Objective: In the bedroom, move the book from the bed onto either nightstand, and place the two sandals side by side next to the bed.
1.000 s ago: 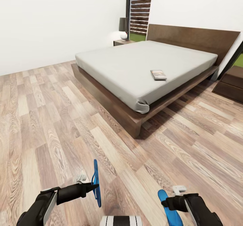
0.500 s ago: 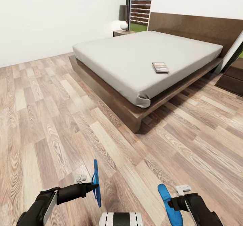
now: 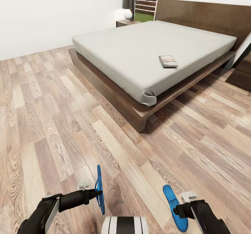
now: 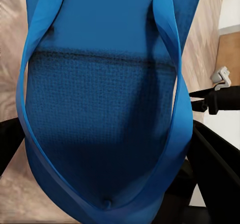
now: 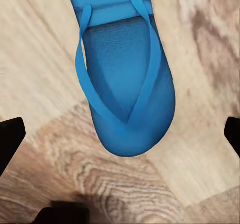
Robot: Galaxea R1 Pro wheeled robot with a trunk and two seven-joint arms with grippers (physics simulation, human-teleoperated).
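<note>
The book (image 3: 168,61) lies flat on the grey mattress of the bed (image 3: 115,94), near its right foot corner. My left gripper (image 3: 98,193) is shut across the width of one blue sandal (image 3: 99,188), which it holds on edge above the floor; the sandal's strap side (image 4: 107,98) faces the left wrist camera. The other sandal (image 3: 175,208) lies flat on the wood floor under my right gripper (image 3: 179,211). That gripper's fingers (image 5: 10,141) stand wide apart, clear of this sandal (image 5: 125,83). One nightstand (image 3: 126,23) stands behind the bed's far left corner. Another nightstand (image 3: 244,75) is at the right edge.
A dark lamp (image 3: 128,4) stands on the far nightstand, before a dark-framed window (image 3: 144,0). A white wall (image 3: 52,14) runs along the left. Open wood floor (image 3: 52,122) lies between me and the bed's foot corner (image 3: 143,127).
The whole view has shifted; the bed is larger and higher in it. The right sandal has moved forward with the floor, but is still under the right gripper. The left sandal stays gripped.
</note>
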